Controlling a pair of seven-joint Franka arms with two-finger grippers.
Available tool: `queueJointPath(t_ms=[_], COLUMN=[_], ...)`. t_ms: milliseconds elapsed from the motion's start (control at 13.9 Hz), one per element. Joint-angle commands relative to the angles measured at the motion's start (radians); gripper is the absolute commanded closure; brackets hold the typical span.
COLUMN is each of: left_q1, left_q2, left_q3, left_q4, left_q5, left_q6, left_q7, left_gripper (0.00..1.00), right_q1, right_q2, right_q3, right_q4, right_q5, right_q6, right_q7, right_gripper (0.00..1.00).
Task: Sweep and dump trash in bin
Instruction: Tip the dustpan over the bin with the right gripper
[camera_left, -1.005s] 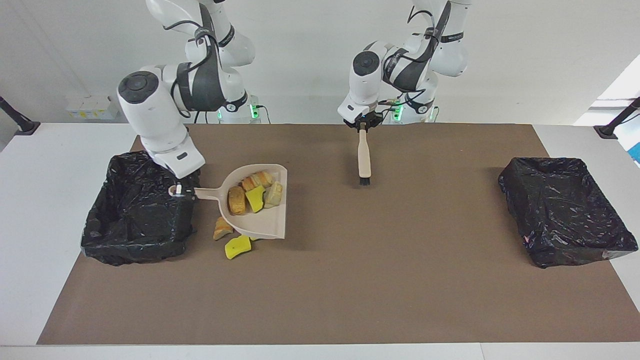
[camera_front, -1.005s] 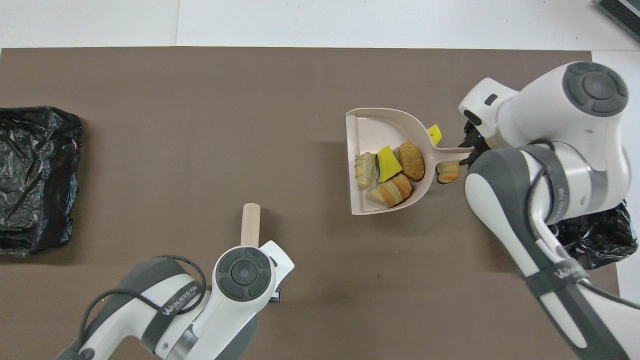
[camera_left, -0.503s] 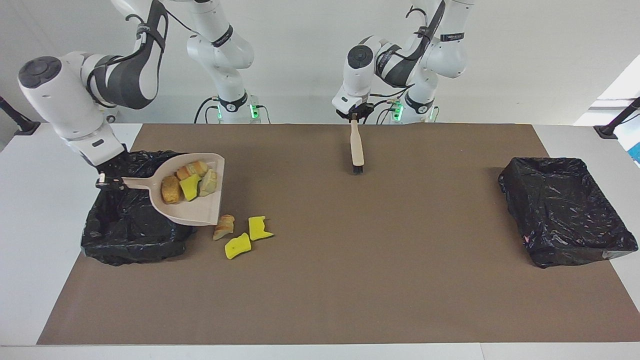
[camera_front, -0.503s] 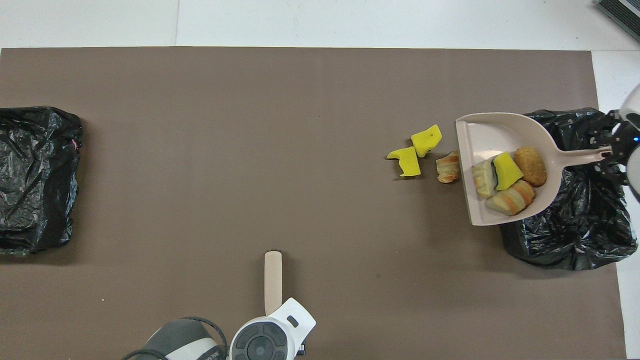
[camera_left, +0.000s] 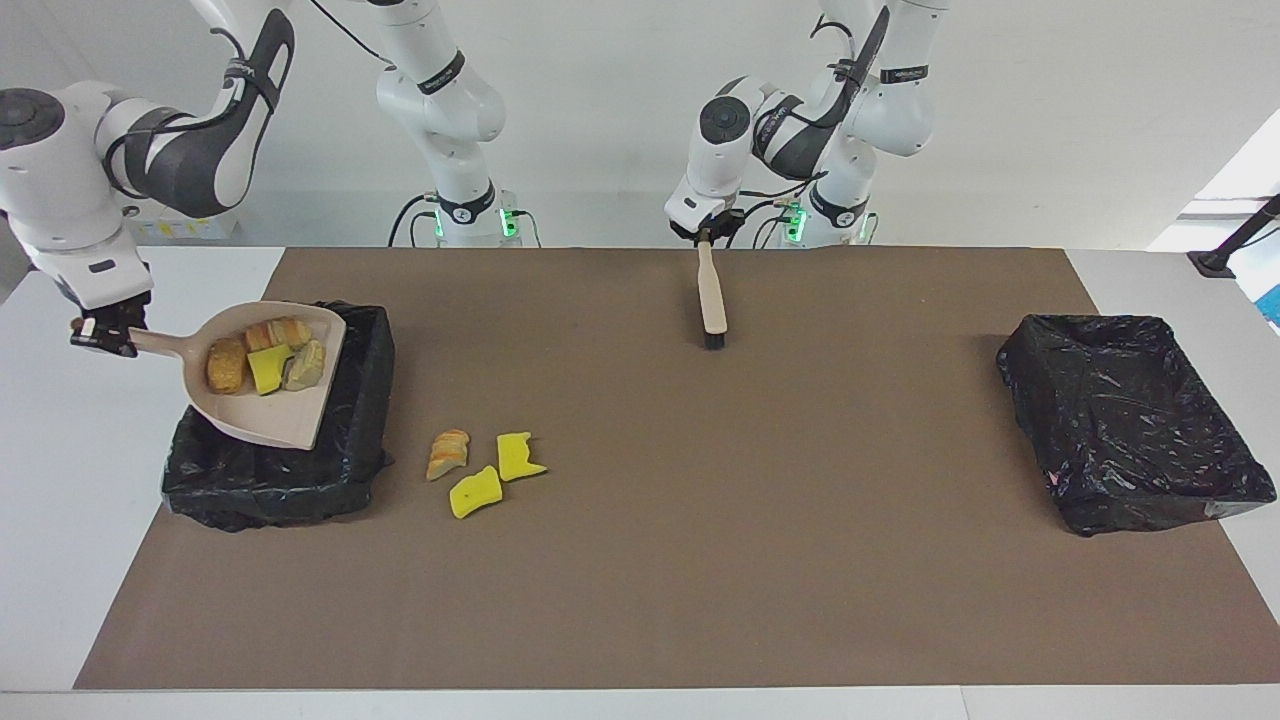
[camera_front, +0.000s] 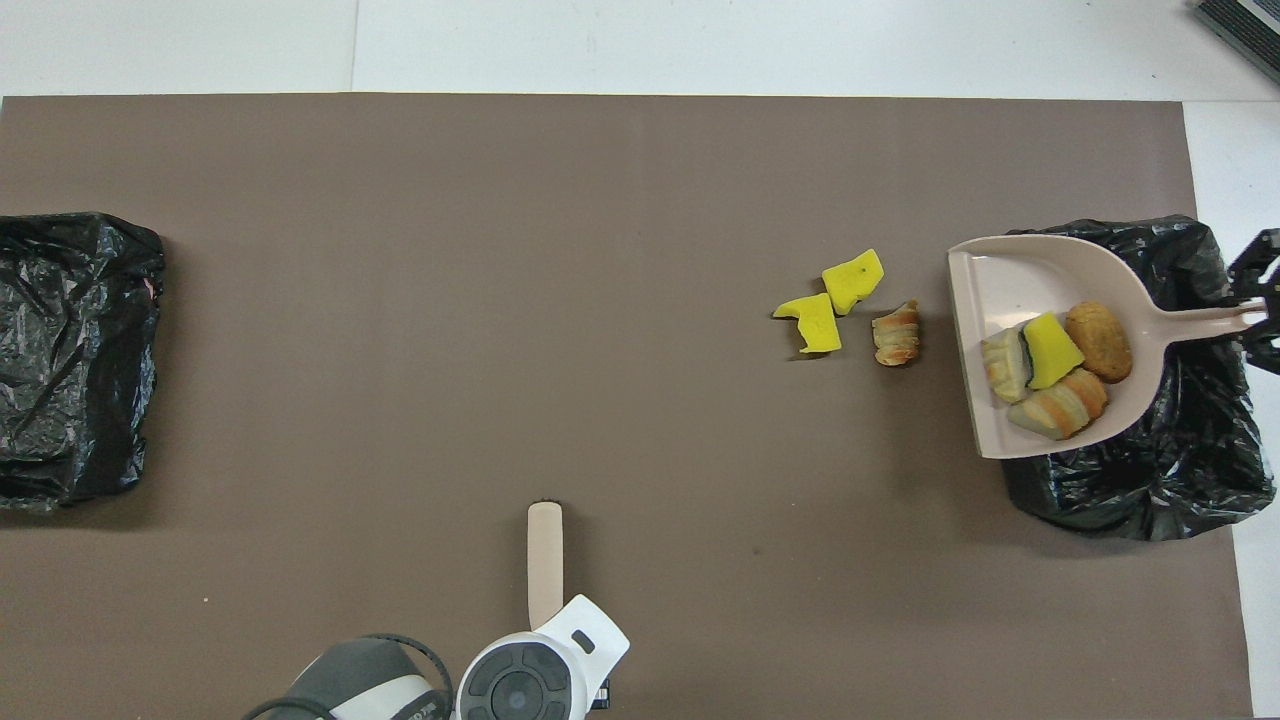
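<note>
My right gripper (camera_left: 103, 335) is clamped on the dustpan (camera_left: 290, 420) handle, holding it over the bin (camera_left: 365, 400) with four scraps (camera_left: 265, 365) inside. Three more scraps (camera_left: 485, 465) lie on the mat beside the bin. My left gripper (camera_left: 708, 236) grips the brush (camera_left: 711, 300), waiting.

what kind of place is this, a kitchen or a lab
Most likely a robotics lab, not a kitchen: two robot arms are mounted at a bare table covered by a brown mat, with black-lined bins at each end and scattered trash staged for sweeping.
</note>
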Motion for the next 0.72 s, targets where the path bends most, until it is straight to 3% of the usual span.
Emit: queueJointPath(t_ms=[0,215,431,646], left_q1=[-0.024,-0.023,-0.023,-0.011], left_q2=[-0.006,-0.004,-0.004,0.002], left_q3=[0.013,0.013,0.013,0.015], left_q4=[-0.019,-0.018,-0.018,-0.013], left_q5=[-0.020,-0.028,-0.032,-0.034], left_q6=[0.027,0.021,0.018,0.010], left_q7=[0.038,0.052,0.052,0.084], left_gripper=[1.00,1.00,0.73,0.60], right_q1=[-0.002,0.033,0.042,0.094], right_q2=[-0.045,-0.057,-0.079,-0.105], right_q3=[0.016,0.017,0.029,0.033], right_q4=[-0.056,-0.064,-0.062,-0.062], right_q5=[-0.157,-0.331,-0.406,-0.460], right_q6=[0.003,-0.022,-0.054,-0.106], right_q7=[0.108,0.221,0.297,0.303], right_gripper=[1.00,1.00,1.00,1.00])
